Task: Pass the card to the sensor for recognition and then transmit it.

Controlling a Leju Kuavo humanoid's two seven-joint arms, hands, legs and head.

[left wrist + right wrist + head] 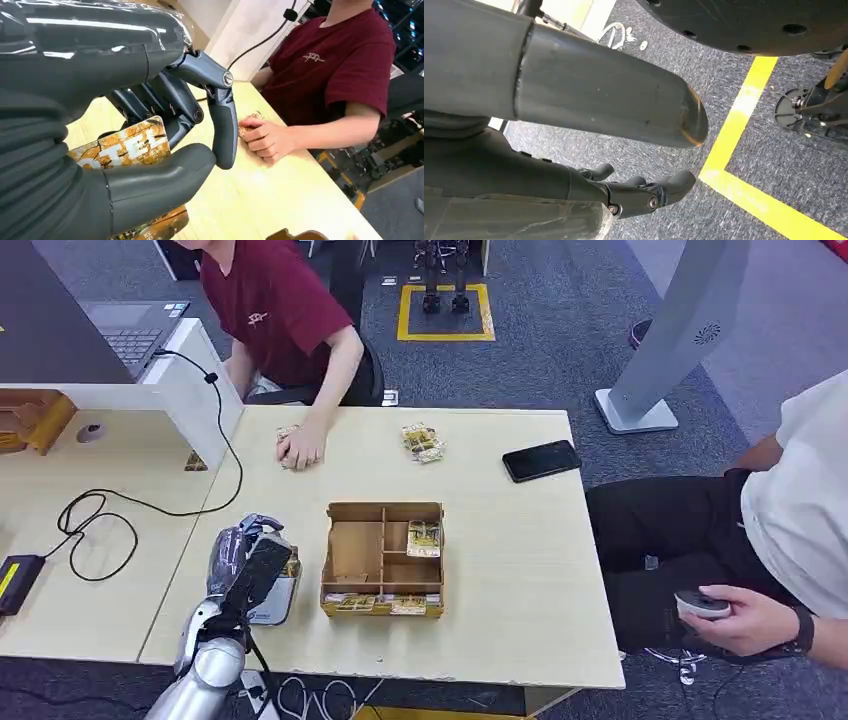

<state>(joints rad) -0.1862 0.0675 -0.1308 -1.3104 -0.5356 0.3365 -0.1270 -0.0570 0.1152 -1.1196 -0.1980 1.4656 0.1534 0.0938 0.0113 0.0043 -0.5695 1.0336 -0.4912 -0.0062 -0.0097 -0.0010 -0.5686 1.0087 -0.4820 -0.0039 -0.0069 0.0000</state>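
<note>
We hold the card [125, 147] pinched between thumb and fingers of our left hand [245, 560], low over the surface [500, 570] beside the wooden box [384, 558], likely face-out for scanning. Our right hand [639, 192] hangs empty, fingers loosely apart, above the floor.

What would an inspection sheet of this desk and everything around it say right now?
Surface: pale wooden table.
Job's things: card held in the left hand; more cards in the wooden tray.
Clutter: black phone, card pile, laptop.
Hands: left hand's fingers around the card; right hand hangs above the floor, holding nothing.
Cables: black cable looped on the table.
Surroundings: seated person in a red shirt, another person at the right.
</note>
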